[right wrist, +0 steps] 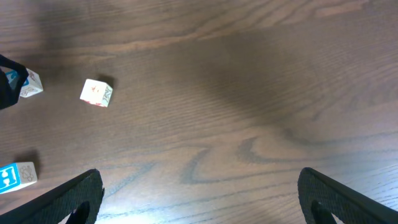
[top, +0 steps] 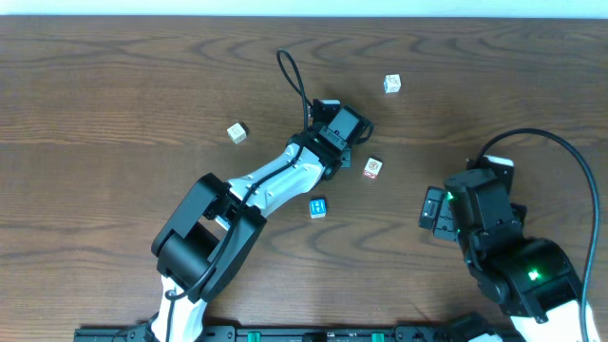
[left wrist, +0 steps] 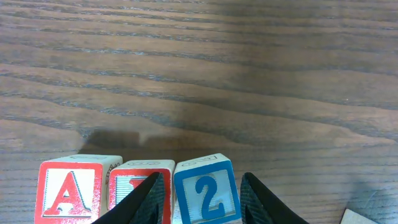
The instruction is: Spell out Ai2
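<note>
The right gripper [right wrist: 199,202] sits close to the robot's base on the right side. Its fingers [right wrist: 68,199] are spread wide and nothing lies between them. It hangs over bare table [right wrist: 249,93].

A blue block [top: 318,206] lies on the table beside the left forearm. A red-marked block [top: 372,168] lies a little farther out, just beside the left wrist.

The left gripper [left wrist: 205,180] reaches to the middle of the table. Its jaws are set a little wider than one block, with one finger on each side of the 2 block [left wrist: 205,194]. The fingers stand a little clear of both side faces.

The 2 block stands upright on the table with its blue numeral toward the wrist camera. It is the right end of a straight row of three. The middle block [left wrist: 127,180] touches its left side, and a finger partly covers that block's red face. The A block [left wrist: 69,191] stands just beside the middle block at the left end.

Farther out, a pale block [top: 237,132] lies well to the left of the left gripper. Another block [top: 392,84] lies beyond the left gripper, a little to its right. A black cable [top: 290,71] loops up behind the wrist.
</note>
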`<control>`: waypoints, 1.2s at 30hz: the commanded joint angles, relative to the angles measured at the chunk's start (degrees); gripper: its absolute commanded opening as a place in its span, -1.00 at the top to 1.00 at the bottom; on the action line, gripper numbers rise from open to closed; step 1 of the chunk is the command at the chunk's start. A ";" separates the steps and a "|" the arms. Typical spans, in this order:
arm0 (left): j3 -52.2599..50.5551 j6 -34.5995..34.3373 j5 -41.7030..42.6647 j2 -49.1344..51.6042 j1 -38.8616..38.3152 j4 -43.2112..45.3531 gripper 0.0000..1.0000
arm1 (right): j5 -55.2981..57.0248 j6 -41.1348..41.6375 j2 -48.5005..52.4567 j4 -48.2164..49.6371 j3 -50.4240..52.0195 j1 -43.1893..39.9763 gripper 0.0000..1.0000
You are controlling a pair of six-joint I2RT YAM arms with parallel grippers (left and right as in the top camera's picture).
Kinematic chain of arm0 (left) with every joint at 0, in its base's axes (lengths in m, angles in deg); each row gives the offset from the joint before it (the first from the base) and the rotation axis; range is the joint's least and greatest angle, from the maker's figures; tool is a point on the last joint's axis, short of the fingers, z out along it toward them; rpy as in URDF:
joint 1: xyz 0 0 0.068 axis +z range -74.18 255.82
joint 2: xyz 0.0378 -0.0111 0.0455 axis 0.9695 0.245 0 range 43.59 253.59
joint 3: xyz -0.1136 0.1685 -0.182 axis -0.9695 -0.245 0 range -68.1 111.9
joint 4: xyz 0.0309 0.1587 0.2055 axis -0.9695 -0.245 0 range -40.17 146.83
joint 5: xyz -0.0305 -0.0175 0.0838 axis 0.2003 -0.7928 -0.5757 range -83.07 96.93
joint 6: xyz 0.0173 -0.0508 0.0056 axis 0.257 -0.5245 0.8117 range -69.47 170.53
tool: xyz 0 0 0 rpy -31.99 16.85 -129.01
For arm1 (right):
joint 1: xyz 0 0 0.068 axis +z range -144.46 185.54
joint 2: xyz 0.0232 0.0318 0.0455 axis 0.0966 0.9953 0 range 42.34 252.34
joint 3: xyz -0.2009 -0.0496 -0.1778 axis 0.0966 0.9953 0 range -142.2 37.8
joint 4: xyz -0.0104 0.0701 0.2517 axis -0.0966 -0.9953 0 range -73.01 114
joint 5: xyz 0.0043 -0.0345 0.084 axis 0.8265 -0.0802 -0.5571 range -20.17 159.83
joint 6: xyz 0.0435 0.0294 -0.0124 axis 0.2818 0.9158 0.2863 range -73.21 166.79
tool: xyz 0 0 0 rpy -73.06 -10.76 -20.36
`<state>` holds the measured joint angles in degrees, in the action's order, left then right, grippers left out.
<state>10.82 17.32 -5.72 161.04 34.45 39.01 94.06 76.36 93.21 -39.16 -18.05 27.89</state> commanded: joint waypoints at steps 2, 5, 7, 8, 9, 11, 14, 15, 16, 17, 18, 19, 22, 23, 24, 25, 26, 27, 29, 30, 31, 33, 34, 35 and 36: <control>1.01 -0.26 -0.85 1.31 0.20 -0.37 0.18 | 0.79 0.85 -0.20 -0.04 -0.11 -0.35 -0.98; 1.01 -0.24 -0.85 1.31 0.20 -0.37 0.15 | 0.79 0.83 -0.20 -0.04 -0.11 -0.35 -0.98; 1.01 -0.24 -0.85 1.31 0.20 -0.35 0.13 | 0.79 0.83 -0.20 -0.04 -0.11 -0.35 -0.99; 1.01 -0.22 -0.87 1.31 0.20 -0.35 0.12 | 0.79 0.83 -0.20 -0.04 -0.11 -0.35 -0.99; 1.03 -0.02 -0.92 1.31 0.20 -0.31 0.11 | 0.79 0.85 -0.20 -0.04 -0.11 -0.35 -0.98; 1.29 1.73 -1.33 1.20 0.20 -0.33 0.10 | 0.79 0.85 -0.20 -0.04 -0.11 -0.35 -0.98; 2.45 4.28 -2.16 0.44 0.20 -1.36 0.07 | 0.79 0.83 -0.20 -0.04 -0.11 -0.35 -0.99; 3.13 4.72 -2.64 0.07 0.20 -2.08 0.07 | 0.79 0.85 -0.20 -0.04 -0.11 -0.35 -0.99; 4.20 5.11 -3.15 -0.48 0.20 -3.21 0.04 | 0.79 0.83 -0.20 -0.04 -0.11 -0.35 -0.98; 5.18 5.46 -3.37 -1.03 0.20 -4.24 0.04 | 0.79 0.83 -0.20 -0.04 -0.11 -0.35 -0.99; 6.58 6.03 -3.45 -1.68 0.20 -5.55 0.03 | 0.79 0.83 -0.20 -0.04 -0.11 -0.35 -0.98; 8.15 6.23 -3.45 -2.64 0.20 -7.15 0.03 | 0.79 0.83 -0.20 -0.04 -0.11 -0.35 -0.98; 11.17 6.64 -3.45 -5.42 0.20 -10.21 0.05 | 0.79 0.85 -0.20 -0.04 -0.11 -0.35 -0.99; 11.91 7.30 -3.48 -6.62 0.20 -11.10 0.08 | 0.79 0.83 -0.20 -0.04 -0.11 -0.35 -0.99; 12.33 8.09 -3.56 -7.76 0.20 -11.78 0.12 | 0.79 0.85 -0.20 -0.04 -0.11 -0.35 -0.98; 12.61 8.44 -4.68 -9.66 0.20 -12.83 0.24 | 0.79 0.83 -0.20 -0.04 -0.11 -0.35 -0.98; 12.63 8.41 -6.43 -11.54 0.26 -13.92 0.37 | 0.79 0.83 -0.20 -0.04 -0.11 -0.35 -0.98; 12.63 8.41 -8.41 -13.38 0.39 -15.08 0.52 | 0.79 0.83 -0.20 -0.04 -0.11 -0.35 -0.99; 12.63 9.81 -9.18 -15.45 0.66 -16.33 0.83 | 0.79 0.83 -0.20 -0.04 -0.11 -0.35 -0.99; 12.61 10.80 -8.81 -16.28 0.85 -17.25 0.89 | 0.79 0.83 -0.20 -0.04 -0.11 -0.35 -0.98; 12.61 10.95 -8.46 -16.33 0.85 -17.90 0.89 | 0.79 0.83 -0.20 -0.04 -0.11 -0.35 -0.98; 12.15 10.93 -7.82 -15.76 0.85 -18.73 0.89 | 0.79 0.83 -0.20 -0.04 -0.11 -0.35 -0.98; 11.98 10.88 -7.08 -15.08 0.85 -19.43 0.89 | 0.79 0.83 -0.20 -0.04 -0.11 -0.35 -0.99; 11.96 10.69 -6.80 -14.58 0.85 -20.33 0.89 | 0.79 0.85 -0.20 -0.04 -0.11 -0.35 -0.98; 11.96 9.97 -6.86 -14.27 0.85 -21.81 0.89 | 0.79 0.85 -0.20 -0.04 -0.11 -0.35 -0.98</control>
<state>23.12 26.96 -12.71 144.58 35.06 19.19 94.08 76.36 93.21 -39.16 -18.05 27.89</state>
